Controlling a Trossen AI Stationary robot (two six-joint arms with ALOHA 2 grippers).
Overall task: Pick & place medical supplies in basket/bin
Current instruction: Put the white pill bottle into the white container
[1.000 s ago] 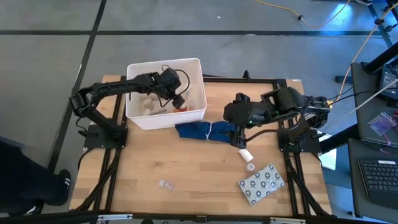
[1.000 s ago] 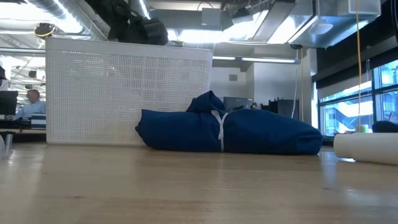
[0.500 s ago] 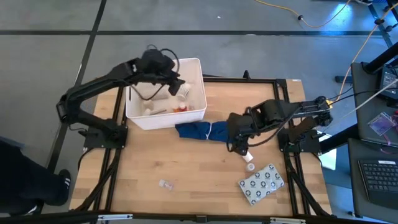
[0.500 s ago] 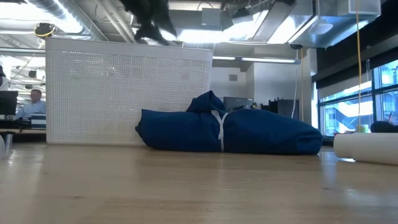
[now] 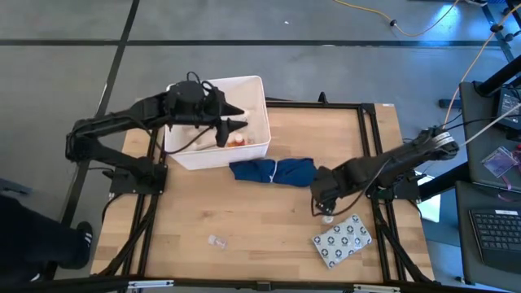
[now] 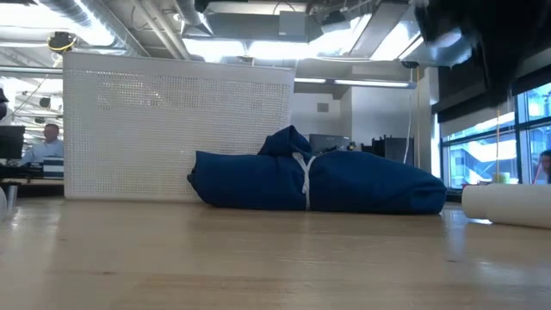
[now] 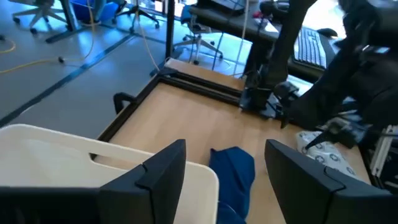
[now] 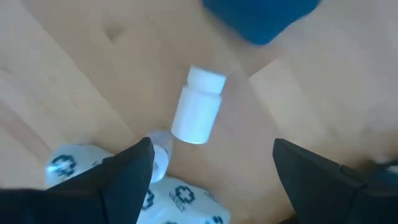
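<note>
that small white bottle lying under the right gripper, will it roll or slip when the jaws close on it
The small white cylindrical plastic bottle lies on its side on the bare wooden table, so a nudge would probably roll it. Its smooth round wall looks slippery. It seems light and stiff, unlikely to crush. The right gripper, jaws open, hangs above it, beside the grey dotted blister pack.

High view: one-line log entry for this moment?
left gripper: open, over bin | right gripper: open, above white bottle | blister pack: on table
</note>
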